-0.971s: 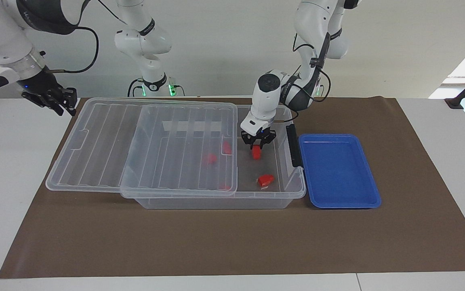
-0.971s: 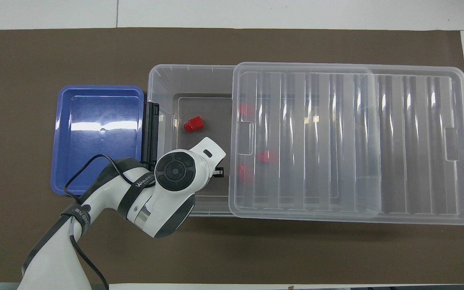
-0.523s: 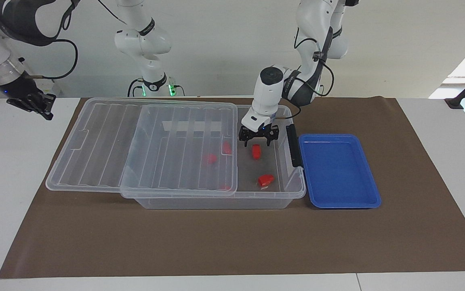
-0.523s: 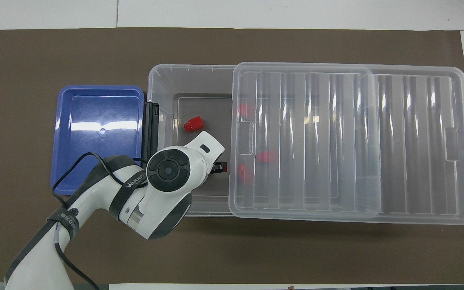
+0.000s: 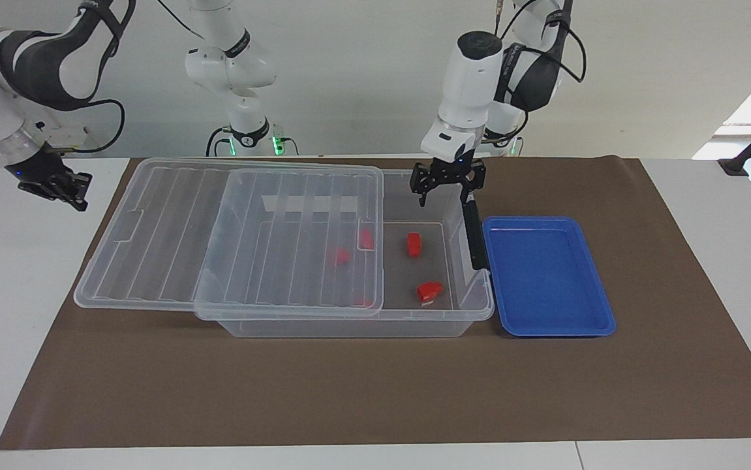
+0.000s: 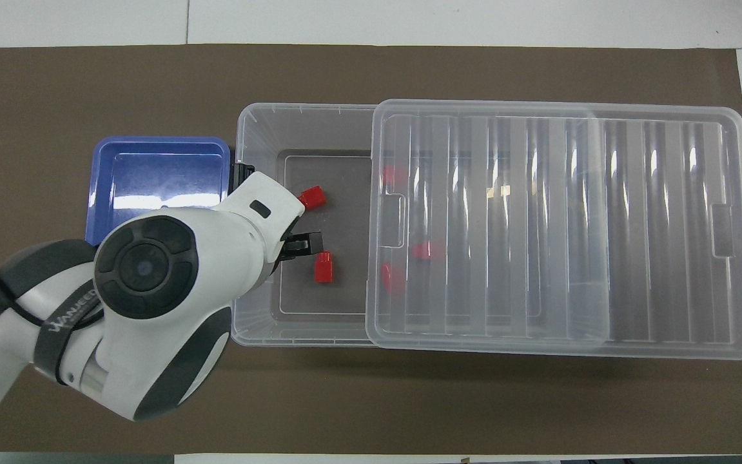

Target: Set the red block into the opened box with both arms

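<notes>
The red block (image 5: 413, 244) (image 6: 323, 267) lies on the floor of the clear box (image 5: 349, 326) (image 6: 300, 109), in the uncovered part at the left arm's end. The ribbed lid (image 5: 218, 228) (image 6: 564, 225) rests slid toward the right arm's end and covers most of the box. My left gripper (image 5: 445, 194) (image 6: 300, 245) hangs open and empty, raised over the box's uncovered end. My right gripper (image 5: 55, 186) is shut and holds nothing, over the white table past the lid's end; it is out of the overhead view.
A red wedge-like piece (image 5: 429, 291) (image 6: 311, 198) lies in the uncovered part, farther from the robots than the block. Blurred red pieces (image 5: 340, 256) show under the lid. A shallow blue tray (image 5: 545, 274) (image 6: 158, 167) stands beside the box's black latch (image 5: 474, 235).
The left gripper opened and let go of the red block, which now rests on the box floor, then rose well above the box. The right arm drew away from the lid.
</notes>
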`<state>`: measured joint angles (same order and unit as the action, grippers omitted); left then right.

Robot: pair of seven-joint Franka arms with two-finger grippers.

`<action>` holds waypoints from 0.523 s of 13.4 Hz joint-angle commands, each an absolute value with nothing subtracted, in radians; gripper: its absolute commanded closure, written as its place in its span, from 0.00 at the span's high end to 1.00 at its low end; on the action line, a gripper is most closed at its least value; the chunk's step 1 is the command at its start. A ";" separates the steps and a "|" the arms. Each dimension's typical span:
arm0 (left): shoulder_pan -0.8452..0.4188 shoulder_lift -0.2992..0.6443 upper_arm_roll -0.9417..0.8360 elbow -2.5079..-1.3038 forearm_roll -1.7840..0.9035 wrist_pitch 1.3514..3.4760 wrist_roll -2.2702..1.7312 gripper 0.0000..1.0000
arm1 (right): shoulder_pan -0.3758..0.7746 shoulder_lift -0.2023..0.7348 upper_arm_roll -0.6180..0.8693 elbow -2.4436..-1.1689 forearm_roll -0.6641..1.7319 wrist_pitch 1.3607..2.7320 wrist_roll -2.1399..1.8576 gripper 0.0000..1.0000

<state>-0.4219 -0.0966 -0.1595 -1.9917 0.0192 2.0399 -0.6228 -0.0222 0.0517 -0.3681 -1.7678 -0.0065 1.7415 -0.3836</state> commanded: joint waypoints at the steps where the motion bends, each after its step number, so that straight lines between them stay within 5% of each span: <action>1: -0.336 -0.114 -0.161 -1.947 0.015 1.955 -0.508 1.00 | -0.031 0.034 -0.367 -1.836 -0.012 1.802 -0.408 0.00; 7: -0.132 -0.075 -0.160 -1.823 0.012 1.869 -0.249 1.00 | -0.031 0.034 -0.351 -1.916 -0.011 1.883 -0.408 0.00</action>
<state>-0.1788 -0.1132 -0.1514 -1.9080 0.0192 1.9408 -0.3096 -0.0202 0.0517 -0.3610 -1.8576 -0.0064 1.8323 -0.3838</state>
